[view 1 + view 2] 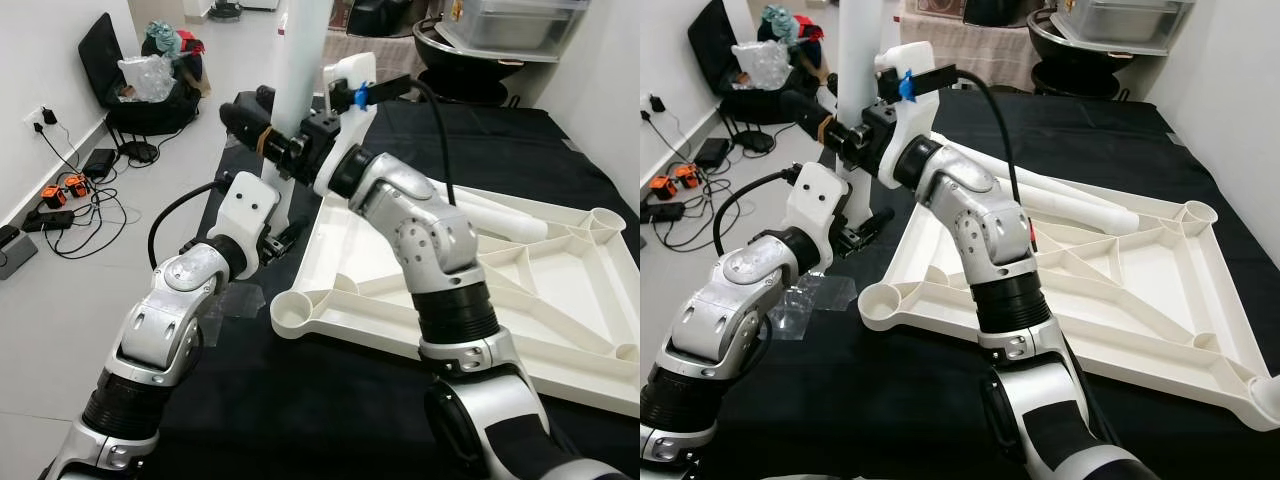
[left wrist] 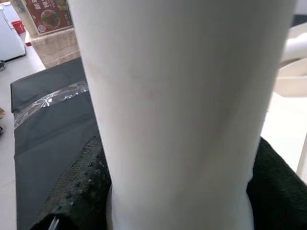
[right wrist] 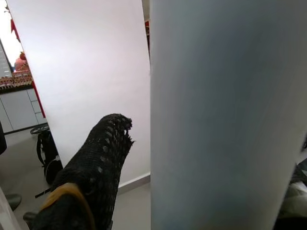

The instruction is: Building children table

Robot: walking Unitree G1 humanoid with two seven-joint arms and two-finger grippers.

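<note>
Black cloth (image 1: 300, 400) covers the work surface, and on it lies the white plastic tabletop (image 1: 560, 290), turned underside up so its ribs and diagonal braces show, with a round open socket at each visible corner. One loose white table leg (image 1: 1080, 208) lies flat across the far part of this frame, smooth and tubular. A second white leg (image 1: 300, 70) is held upright in the air, left of the tabletop, a plain, matte cylinder rising out of the top of the head views. The right gripper (image 1: 262, 128) reaches across from the right and clasps this upright leg higher up, its black fingers (image 3: 91, 167) on either side of the tube. The left gripper (image 1: 280, 225) grasps the same leg lower down, near the tabletop, with textured black fingers (image 2: 76, 191) pressed against the tube's sides. Crumpled clear plastic wrap (image 1: 810, 298) lies on the cloth beside the near left corner socket (image 1: 296, 310).
</note>
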